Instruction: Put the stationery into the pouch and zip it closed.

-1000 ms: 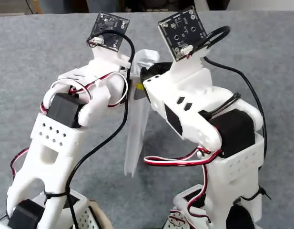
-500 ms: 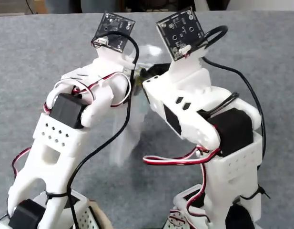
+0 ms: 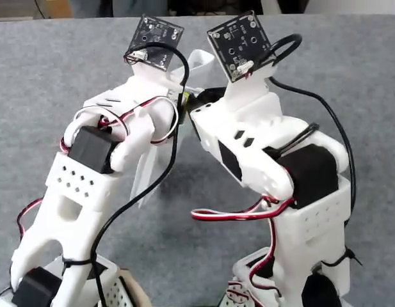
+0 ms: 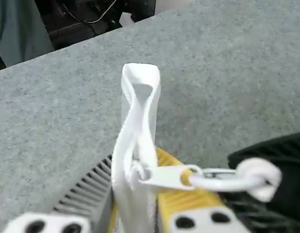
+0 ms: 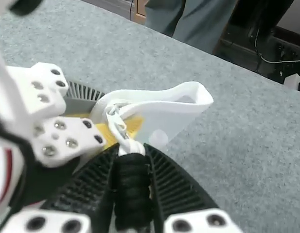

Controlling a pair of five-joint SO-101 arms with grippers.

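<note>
Pouch (image 3: pixel 200 62) was found held clear of the table (image 3: pixel 351 70), between the two arms near the middle of the high view. Its white, part-clear body drooped down beside the left arm. I recorded the left gripper (image 4: pixel 135 196) as clamped on the pouch near its zip. One yellow finger (image 4: pixel 188 204) and one grey ribbed finger (image 4: pixel 86 189) pressed against opposite faces, and the material stood edge-on between them. The slider (image 4: pixel 162 177) sat against the pouch just beside the yellow finger. A ring (image 4: pixel 215 179) ran from the slider to a white bead (image 4: pixel 256 174). I recorded the right gripper (image 5: pixel 130 155) as closed on that bead, its black ribbed fingers (image 5: pixel 171 191) touching it from both sides. The two grippers stood close together, with only the slider and ring between them. Beyond the slider, on the side away from the left gripper, the pouch's mouth gaped in a narrow loop, so the zip was not drawn over that stretch. I could not tell how the zip stood along the part hidden below the left gripper. I could not make out what the pouch contained. The table was a grey, felt-like surface that showed under and around both arms.
</note>
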